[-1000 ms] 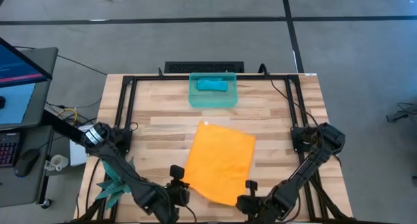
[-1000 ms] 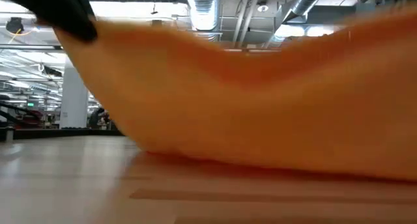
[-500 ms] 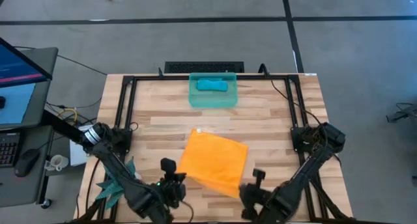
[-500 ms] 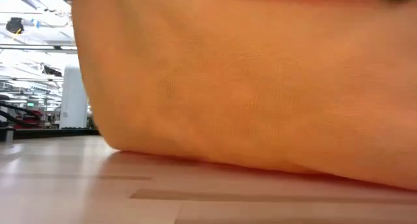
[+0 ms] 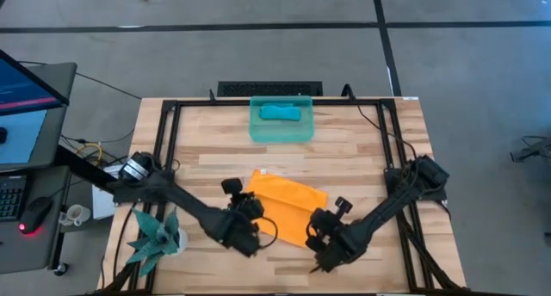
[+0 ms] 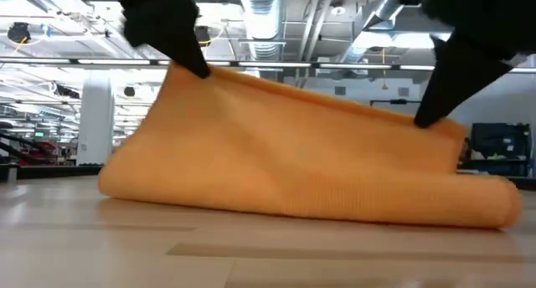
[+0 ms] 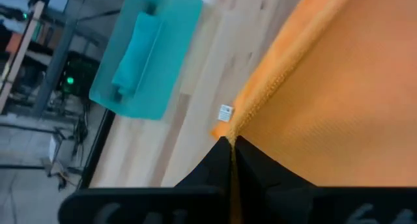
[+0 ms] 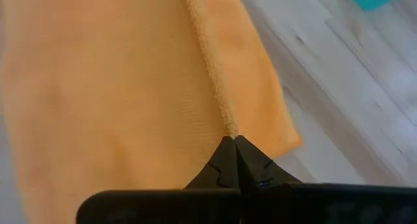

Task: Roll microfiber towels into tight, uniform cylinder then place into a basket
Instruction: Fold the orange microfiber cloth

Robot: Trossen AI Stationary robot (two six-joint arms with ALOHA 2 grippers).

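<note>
Nearest the front edge of the wooden table (image 5: 362, 158), both arms reach in toward the middle. Left gripper (image 5: 250, 212) is pinched tight on 1 corner of the orange towel (image 5: 288, 208), fingers pressed together w/ the hem caught between them; left wrist view shows the stitched edge running straight into the closed tips. Right gripper (image 5: 320, 231) does the same on the other near corner, tips squeezed together on the hem.

From table height the orange towel (image 6: 310, 175) hangs from the 2 pinch points, near edge lifted, lower part folded over on itself and resting on the wood, w/ a rounded fold along the bottom right.

Off to the left side, by the left arm's base, a teal spiky plant figure (image 5: 155, 237) sits at the table edge.

Farther back, centred near the far edge, the basket (image 5: 281, 129) stands well apart from the orange cloth. Inside it lies the teal-blue towel (image 5: 281, 113), already rolled into a short cylinder.
</note>
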